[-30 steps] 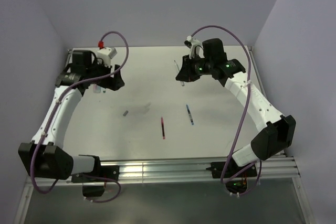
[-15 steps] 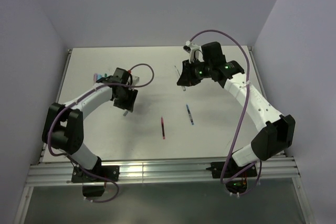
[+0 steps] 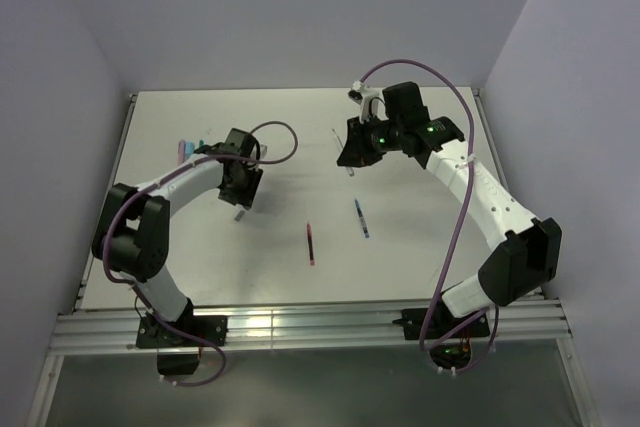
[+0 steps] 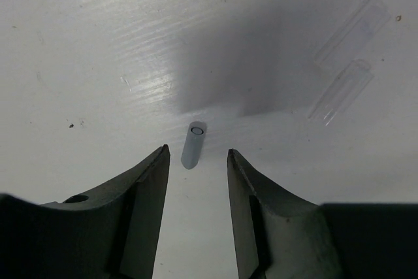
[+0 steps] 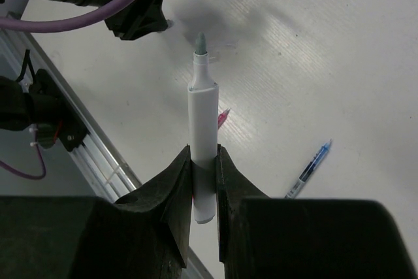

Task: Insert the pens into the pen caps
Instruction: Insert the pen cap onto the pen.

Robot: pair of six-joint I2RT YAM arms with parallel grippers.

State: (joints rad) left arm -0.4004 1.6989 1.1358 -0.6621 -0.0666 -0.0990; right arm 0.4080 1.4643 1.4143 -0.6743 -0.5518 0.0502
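A small grey pen cap [image 4: 193, 144] lies on the white table just ahead of my left gripper's [image 4: 198, 155] tips, and the jaws are open and empty. In the top view this gripper [image 3: 241, 200] hovers over the cap [image 3: 238, 214]. My right gripper [image 5: 204, 151] is shut on a white pen with a green tip [image 5: 202, 106], held off the table at the back centre [image 3: 349, 154]. A red pen [image 3: 310, 244] and a dark blue pen [image 3: 361, 218] lie in the middle of the table. Pink and light blue caps [image 3: 186, 146] lie at the far left.
Two clear tubes [image 4: 341, 91] lie beyond the grey cap to the right. The red pen [image 5: 223, 117] and blue pen [image 5: 310, 168] show below the held pen. A metal rail [image 3: 300, 325] runs along the near edge.
My left arm has come down close to the table and now points down at the grey cap. The right gripper with the white pen has barely moved.
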